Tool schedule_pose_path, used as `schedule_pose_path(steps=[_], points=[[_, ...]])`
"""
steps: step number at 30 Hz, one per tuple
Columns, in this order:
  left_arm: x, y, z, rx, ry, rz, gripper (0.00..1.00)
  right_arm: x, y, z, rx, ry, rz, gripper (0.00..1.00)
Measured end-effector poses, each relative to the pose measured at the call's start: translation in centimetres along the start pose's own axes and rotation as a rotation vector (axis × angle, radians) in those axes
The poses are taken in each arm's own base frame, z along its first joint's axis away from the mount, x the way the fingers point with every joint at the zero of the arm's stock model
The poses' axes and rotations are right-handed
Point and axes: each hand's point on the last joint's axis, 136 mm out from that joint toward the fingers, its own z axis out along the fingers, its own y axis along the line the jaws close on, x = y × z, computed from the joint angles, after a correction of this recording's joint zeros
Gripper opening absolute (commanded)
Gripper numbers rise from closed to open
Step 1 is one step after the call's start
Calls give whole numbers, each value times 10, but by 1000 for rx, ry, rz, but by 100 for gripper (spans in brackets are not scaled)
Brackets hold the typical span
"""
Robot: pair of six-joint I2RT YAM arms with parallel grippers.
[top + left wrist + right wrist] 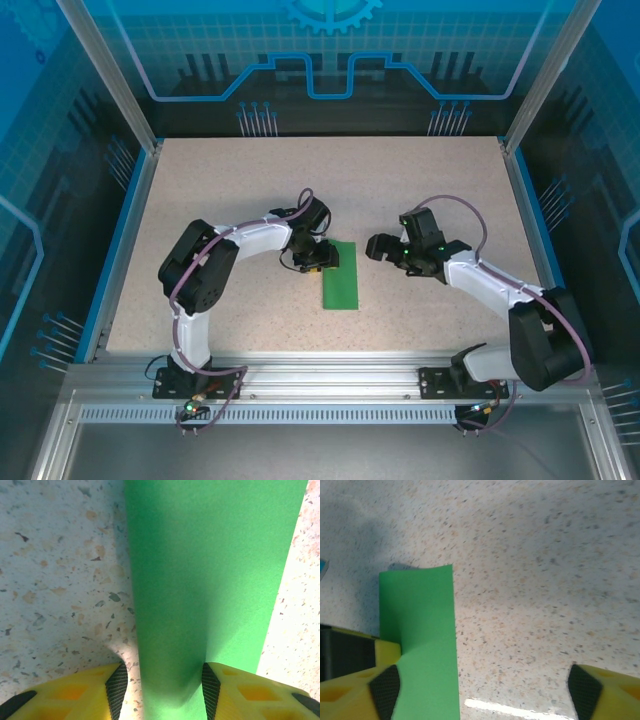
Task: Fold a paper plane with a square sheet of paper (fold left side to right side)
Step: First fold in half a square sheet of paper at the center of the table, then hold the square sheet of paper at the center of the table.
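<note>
Square sheet of paper [341, 277]: folded narrow, flat on worktop [200, 180]. Left end effector [316, 262] part-open, straddling its left edge. Right end effector [378, 247] wide, alongside.

We see our left arm [215, 262] and right arm [490, 285] built alike: white links between bulky black joints, each bolted on a black base plate [445, 380]. A purplish cable [466, 206] loops along each. The fingers [70, 692] are yellow plastic (moulded with square recesses), faced with black ribbed pads [116, 690].
</note>
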Motion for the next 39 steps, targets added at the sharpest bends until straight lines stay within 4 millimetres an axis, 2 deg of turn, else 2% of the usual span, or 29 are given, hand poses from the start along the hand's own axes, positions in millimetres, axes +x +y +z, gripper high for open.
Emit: schedule_pose_path(steps=[4, 5, 7, 9, 12, 16, 23, 27, 32, 35, 39], points=[[0, 0, 0, -1, -1, 1, 48, 17, 9, 19, -64, 120, -8, 29], [0, 0, 0, -2, -2, 1, 48, 21, 12, 24, -78, 151, -5, 21], [0, 0, 0, -2, -2, 1, 48, 28, 19, 36, -99, 207, -18, 9], [0, 0, 0, -2, -2, 1, 48, 35, 27, 43, -114, 246, -29, 3], [0, 0, 0, -2, -1, 1, 48, 45, 38, 53, -126, 295, -49, 2], [0, 0, 0, -2, -2, 1, 48, 47, 49, 66, -127, 328, -67, 1], [0, 0, 0, -2, -2, 1, 48, 60, 37, 78, -71, 386, -50, 1], [0, 0, 0, -4, -3, 4, 49, 58, 37, 80, -55, 394, -49, 1], [1, -3, -3, 4, -28, 37, 57, 58, 36, 80, -43, 402, -46, 1], [5, 0, -14, -14, -59, 54, 62, 58, 36, 80, -36, 407, -45, 1], [1, -7, -51, 1, -158, 93, 64, 58, 36, 80, -30, 414, -43, 1]])
